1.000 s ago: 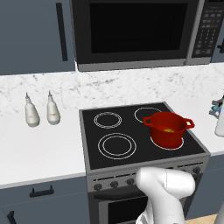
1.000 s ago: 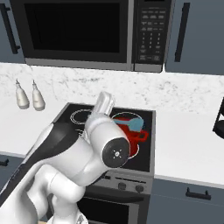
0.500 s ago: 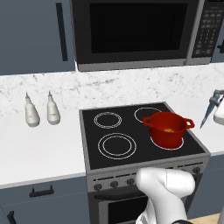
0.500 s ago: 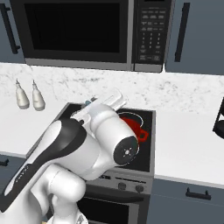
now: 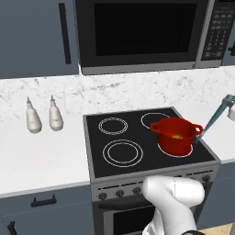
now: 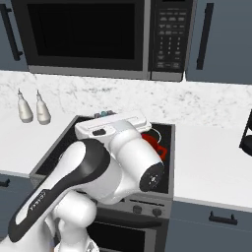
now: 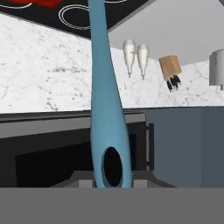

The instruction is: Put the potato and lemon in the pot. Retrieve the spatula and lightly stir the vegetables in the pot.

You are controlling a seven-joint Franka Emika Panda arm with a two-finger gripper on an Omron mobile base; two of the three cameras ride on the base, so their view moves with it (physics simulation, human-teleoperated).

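While one spatula is clamped by its handle in the closed end effector, its grey-blue shaft is seen running up the middle of the hand view. At the right edge of the left base view the spatula slants down beside one red pot on the stove's front right ring, one yellow lemon inside. Two white bottles are stood at centre left on the tabletop.

pot mostly behind arm

Glossy white rounded arm, dark joint bands, black disc cap
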